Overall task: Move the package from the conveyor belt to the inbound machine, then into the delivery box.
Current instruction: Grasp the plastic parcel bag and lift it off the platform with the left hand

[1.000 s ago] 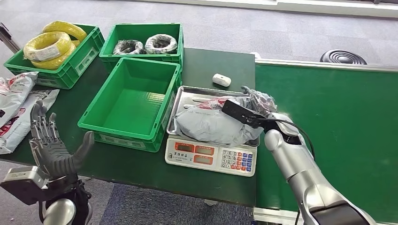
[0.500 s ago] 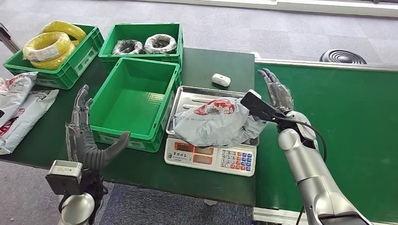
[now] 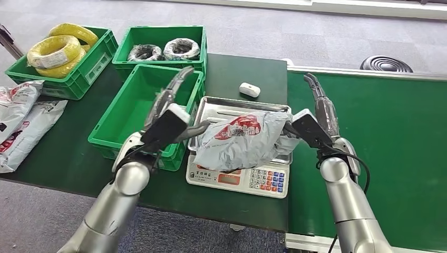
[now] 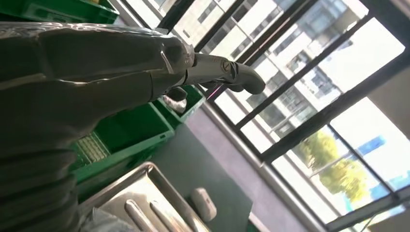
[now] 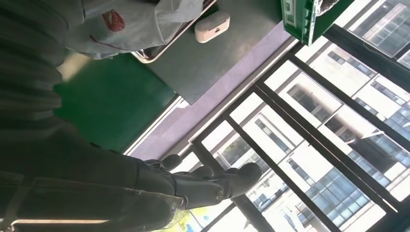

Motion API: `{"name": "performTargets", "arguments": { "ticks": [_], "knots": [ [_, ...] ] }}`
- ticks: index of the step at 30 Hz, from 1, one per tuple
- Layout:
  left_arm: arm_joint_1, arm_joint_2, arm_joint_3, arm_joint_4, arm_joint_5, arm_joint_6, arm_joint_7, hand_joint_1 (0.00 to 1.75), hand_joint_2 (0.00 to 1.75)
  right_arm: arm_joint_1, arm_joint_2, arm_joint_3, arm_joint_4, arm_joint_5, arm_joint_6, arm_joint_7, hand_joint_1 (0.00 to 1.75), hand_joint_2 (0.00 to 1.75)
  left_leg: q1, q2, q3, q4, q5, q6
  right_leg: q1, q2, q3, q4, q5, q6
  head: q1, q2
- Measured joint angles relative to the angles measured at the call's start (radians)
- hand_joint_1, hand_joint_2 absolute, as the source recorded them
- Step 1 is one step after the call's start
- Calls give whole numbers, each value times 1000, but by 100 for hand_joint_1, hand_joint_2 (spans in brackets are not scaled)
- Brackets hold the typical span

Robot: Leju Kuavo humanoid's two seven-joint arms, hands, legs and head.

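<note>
**Package on scale, box step pending**

I see the package (image 3: 242,138) on the scale (image 3: 238,176), centre frame. Left hand (image 3: 171,108) and right hand (image 3: 319,108) flank it, fingers extended, gripping nothing. Belt-to-machine looks done; the move into the empty green box (image 3: 145,113), left of centre, remains.

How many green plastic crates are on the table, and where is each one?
3. One crate at the far left holds yellow coils, one crate at the back holds dark coils, and an empty crate stands beside the scale. Others may lie outside the view.
</note>
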Motion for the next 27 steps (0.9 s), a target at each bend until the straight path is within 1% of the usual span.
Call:
{"name": "performTargets", "arguments": {
  "ticks": [3, 5, 7, 10, 12, 14, 15, 18, 19, 21, 24, 27],
  "knots": [
    [-123, -73, -74, 223, -44, -32, 35, 0, 175, 52, 16, -18, -39, -20, -8, -20, 0, 175, 0, 1, -1, 0, 0, 0, 0, 1, 0, 0, 0, 0, 0, 0],
    [-179, -115, -108, 347, -52, -38, 36, 0, 175, 76, 26, -25, -55, -27, -10, -27, 0, 175, 0, 4, -1, 0, -1, 1, 0, 4, -2, 0, 1, 1, 0, 0],
    [-218, -146, -129, 439, -52, -55, 35, 0, 175, 89, 32, -32, -62, -36, -10, -31, 0, 175, 0, 5, -2, 0, -1, 1, 0, 5, -3, 0, 1, 1, 0, 0],
    [-265, -184, -165, 561, -48, -106, 49, 0, 175, 95, 37, -40, -63, -56, -10, -38, 0, 175, 0, 4, -2, 0, -1, 1, 0, 5, -3, 0, 1, 1, 0, 0],
    [-288, -204, -210, 627, -35, -140, 89, 0, 175, 99, 42, -46, -63, -70, -16, -48, 0, 175, 0, 4, -2, 0, -1, 1, 0, 5, -3, 0, 1, 1, 0, 0],
    [-306, -217, -279, 684, -13, -163, 141, 0, 175, 107, 47, -55, -63, -83, -28, -59, 0, 175, 0, 4, -2, 0, -1, 1, 0, 5, -3, 0, 1, 1, 0, 0],
    [-312, -221, -317, 710, -1, -171, 163, 37, 175, 114, 49, -61, -64, -89, -35, -62, 0, 175, 0, 4, -2, 0, -1, 1, 0, 5, -3, 0, 1, 1, 0, 0],
    [-326, -227, -413, 767, 29, -185, 190, 164, 175, 136, 56, -75, -68, -96, -48, -66, 0, 175, 0, 4, -2, 0, -1, 1, 0, 5, -3, 0, 1, 1, 0, 0],
    [-332, -228, -438, 782, 40, -187, 192, 171, 175, 144, 58, -80, -70, -97, -51, -66, 0, 175, 0, 4, -2, 0, -1, 1, 0, 5, -3, 0, 1, 1, 0, 0],
    [-345, -229, -481, 806, 59, -191, 196, 175, 175, 159, 62, -90, -75, -98, -57, -66, 0, 175, 0, 4, -2, 0, -1, 1, 0, 4, -2, 0, 1, 1, 0, 0],
    [-367, -230, -525, 829, 72, -191, 197, 175, 175, 177, 68, -104, -85, -98, -61, -67, 0, 175, 0, 3, -1, 0, -1, 1, 0, 4, 0, 0, 1, 1, 0, 0],
    [-386, -231, -552, 845, 75, -191, 197, 175, 175, 188, 72, -111, -93, -98, -64, -66, 0, 175, 0, 3, 1, 0, -1, 1, 0, 4, 2, 0, 1, 1, 0, 0]
  ]
}}
